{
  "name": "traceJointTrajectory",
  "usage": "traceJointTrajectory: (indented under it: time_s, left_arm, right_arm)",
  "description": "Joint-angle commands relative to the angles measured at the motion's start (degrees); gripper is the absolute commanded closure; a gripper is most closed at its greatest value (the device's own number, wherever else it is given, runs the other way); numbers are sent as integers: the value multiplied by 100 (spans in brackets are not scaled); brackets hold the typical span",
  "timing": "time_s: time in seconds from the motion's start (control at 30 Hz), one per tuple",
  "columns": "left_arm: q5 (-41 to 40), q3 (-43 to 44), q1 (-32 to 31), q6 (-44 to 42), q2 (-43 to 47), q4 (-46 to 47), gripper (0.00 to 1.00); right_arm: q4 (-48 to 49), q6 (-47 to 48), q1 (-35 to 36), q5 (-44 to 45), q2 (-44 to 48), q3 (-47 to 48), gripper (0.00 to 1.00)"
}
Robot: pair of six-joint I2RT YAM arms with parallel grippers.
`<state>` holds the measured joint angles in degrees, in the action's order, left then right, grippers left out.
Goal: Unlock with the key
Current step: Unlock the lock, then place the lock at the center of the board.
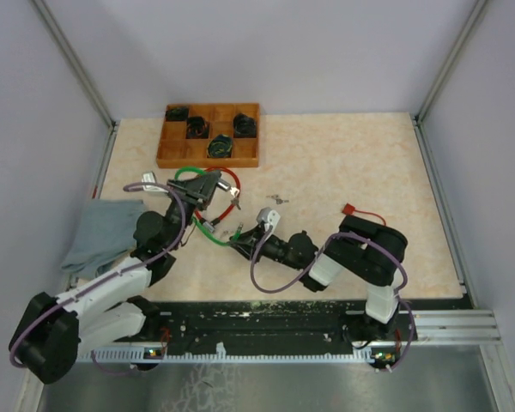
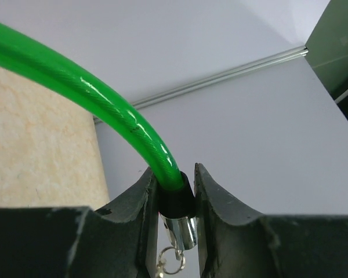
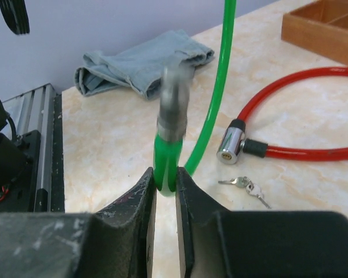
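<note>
A green cable lock (image 1: 208, 230) loops between my two grippers. My left gripper (image 2: 173, 174) is shut on its black collar (image 2: 175, 200), just above the chrome lock head (image 2: 184, 229); a small key ring (image 2: 173, 260) hangs below that head. In the top view the left gripper (image 1: 208, 184) is raised over the table's left half. The right gripper (image 3: 165, 174) holds the green cable's (image 3: 167, 159) other end, both jaws touching it, below its blurred metal tip (image 3: 173, 104). A loose pair of keys (image 3: 243, 184) lies on the table to the right.
A red cable lock (image 3: 313, 152) with its chrome head (image 3: 231, 145) lies beside the keys (image 1: 277, 199). A wooden tray (image 1: 167, 154) with several dark coiled items stands at the back left. A grey cloth (image 1: 103, 233) lies at the left edge. A red tag (image 1: 360, 211) lies on the right.
</note>
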<state>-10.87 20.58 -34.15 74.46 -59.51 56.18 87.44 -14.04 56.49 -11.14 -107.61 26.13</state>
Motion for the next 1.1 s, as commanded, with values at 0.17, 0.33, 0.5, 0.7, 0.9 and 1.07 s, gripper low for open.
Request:
traceJointTrajectory:
  time_s: [0.17, 0.33, 0.5, 0.7, 0.9, 1.07]
  left_arm:
    - [-592, 1545, -39, -1776, 1088, -3280, 100]
    - [-1196, 2258, -39, -2367, 1166, -4903, 100]
    - [-1580, 2782, -8, -2669, 824, -5927, 100]
    - [-1485, 2979, 406, -3147, 254, -6245, 100]
    - [-664, 3165, 1154, -3579, -725, -6232, 100]
    - [-267, 3371, 1645, -3803, -1484, -6048, 99]
  right_arm:
    - [464, -404, -50, -354, 510, 150, 64]
    - [457, -416, -59, -216, 631, -19, 53]
    - [91, -373, -81, 95, 950, -260, 49]
    - [-704, -41, -119, 630, 1752, -611, 44]
    - [-1683, 355, -129, 1167, 2552, -901, 43]
    - [-2793, 661, -129, 1518, 3239, -970, 38]
